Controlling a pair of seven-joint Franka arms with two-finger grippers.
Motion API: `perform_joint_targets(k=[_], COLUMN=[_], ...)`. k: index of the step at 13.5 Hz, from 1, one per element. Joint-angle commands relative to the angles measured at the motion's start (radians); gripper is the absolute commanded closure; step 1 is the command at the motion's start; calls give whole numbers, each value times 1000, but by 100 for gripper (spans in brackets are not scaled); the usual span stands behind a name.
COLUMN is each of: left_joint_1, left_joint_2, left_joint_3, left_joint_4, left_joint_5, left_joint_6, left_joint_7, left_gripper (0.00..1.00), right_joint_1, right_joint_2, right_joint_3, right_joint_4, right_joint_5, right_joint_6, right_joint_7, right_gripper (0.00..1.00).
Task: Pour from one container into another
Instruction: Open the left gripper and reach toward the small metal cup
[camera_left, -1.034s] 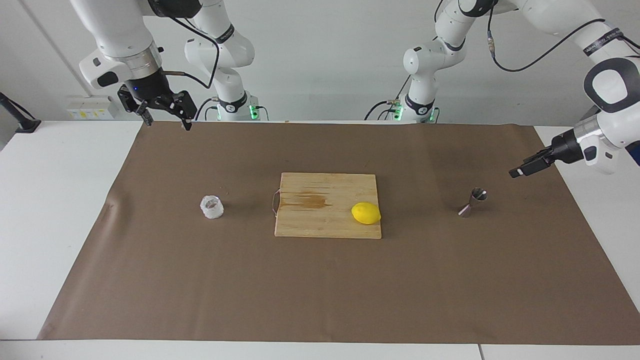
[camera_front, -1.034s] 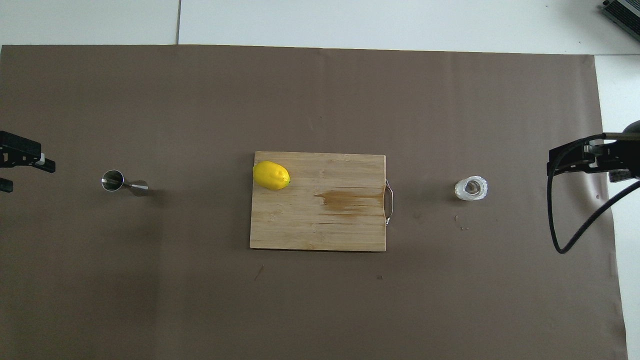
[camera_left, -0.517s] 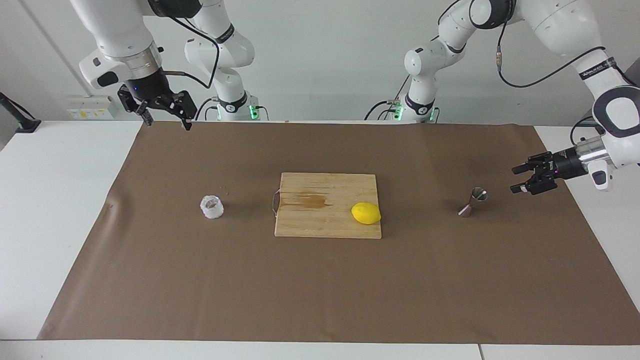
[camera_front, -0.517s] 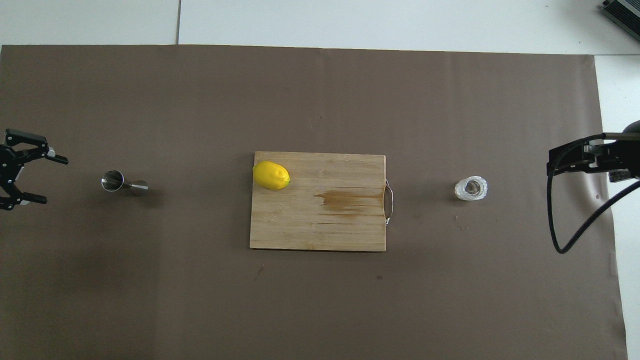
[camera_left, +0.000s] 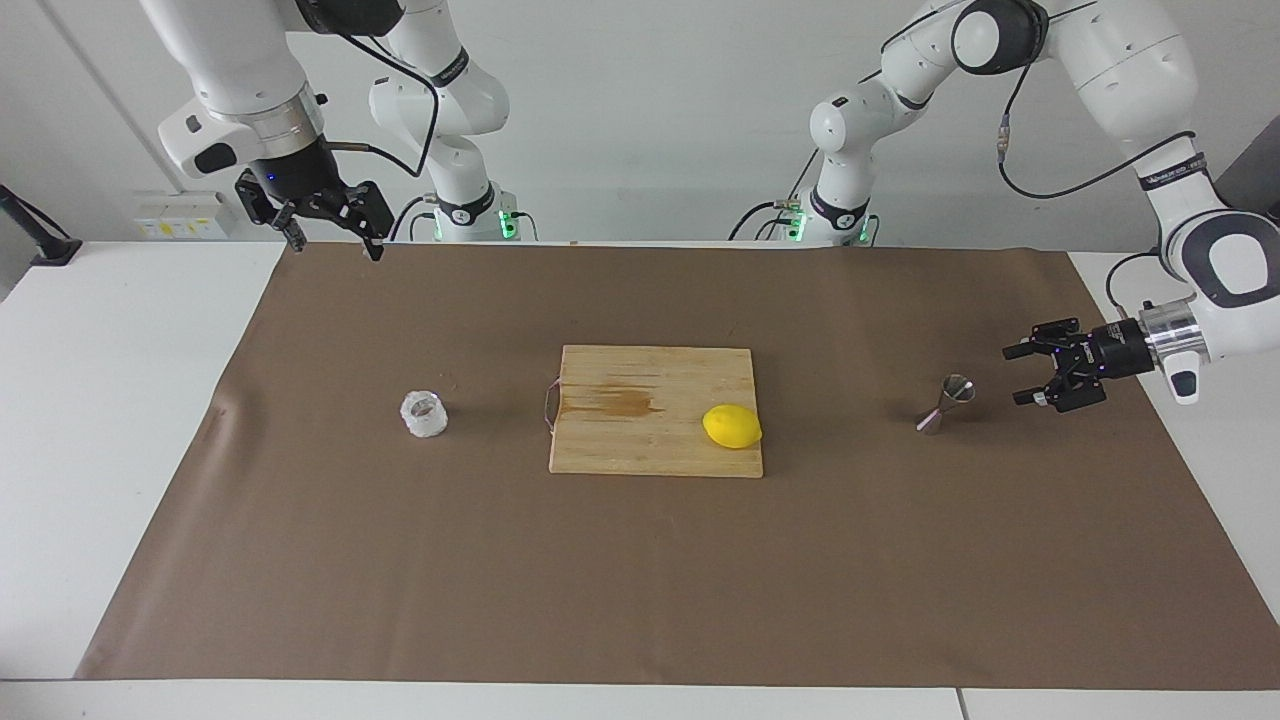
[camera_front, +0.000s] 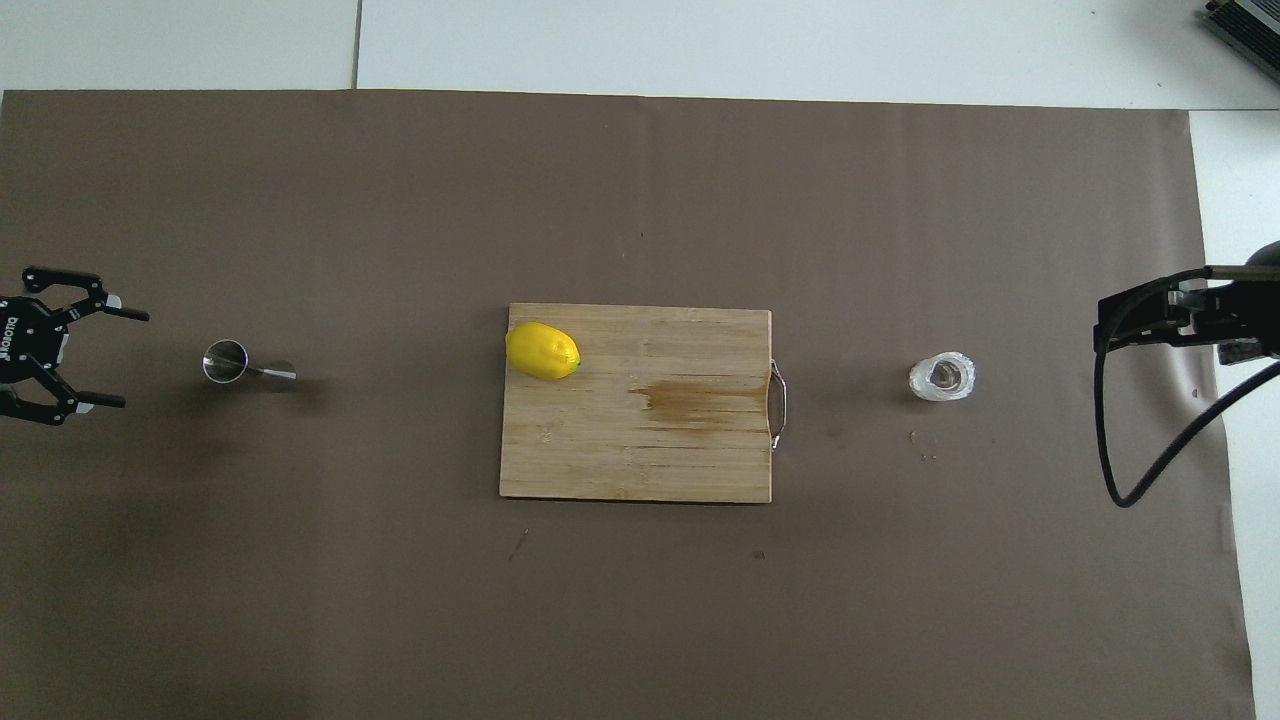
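A small clear faceted cup (camera_left: 423, 414) (camera_front: 942, 377) stands upright on the brown mat toward the right arm's end of the table. An hourglass-shaped steel jigger (camera_left: 948, 403) (camera_front: 228, 362) stands toward the left arm's end. My left gripper (camera_left: 1013, 376) (camera_front: 132, 359) hangs low beside the jigger, still higher than it and pointing at it. It is open, a short gap away, and touches nothing. My right gripper (camera_left: 336, 247) (camera_front: 1150, 318) waits high over the mat's edge by its own base, open and empty.
A wooden cutting board (camera_left: 640, 440) (camera_front: 640, 450) with a metal handle lies mid-mat between the cup and the jigger. A yellow lemon (camera_left: 732, 426) (camera_front: 543, 351) rests on the board's corner toward the jigger. White table (camera_left: 110, 400) borders the mat.
My left gripper has come down and moved in toward the jigger, turning so its open fingers face it. The right arm, cup, jigger and lemon have not moved.
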Motion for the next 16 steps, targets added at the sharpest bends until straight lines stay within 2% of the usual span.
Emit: perform_joint_targets(k=[1,3,10,16], left_joint_1=[40,66,71,68], left_joint_2=[26,52,66,74], left_joint_3=[-8,-9,-8,-9], left_joint_4=[-48,-86,-192,-221], left_joint_5=[-89,-154,-301,-398], left_joint_6=[13,15,38,35], left_joint_7=[-27,-26,-27,-33], left_gripper=[0,0,0,0], right_joint_1=[-7,-7,-7,-7], right_joint_2=[-24,-24,-24,-24], right_joint_3=[-5,-5,-5,-5], right_joint_4=[-26,-26,-26,-26], right_joint_5=[28,28,28,28], right_joint_6=[2,2,2,2], right_joint_7=[-32,-32,-32,-32], right_gripper=[0,0,0,0])
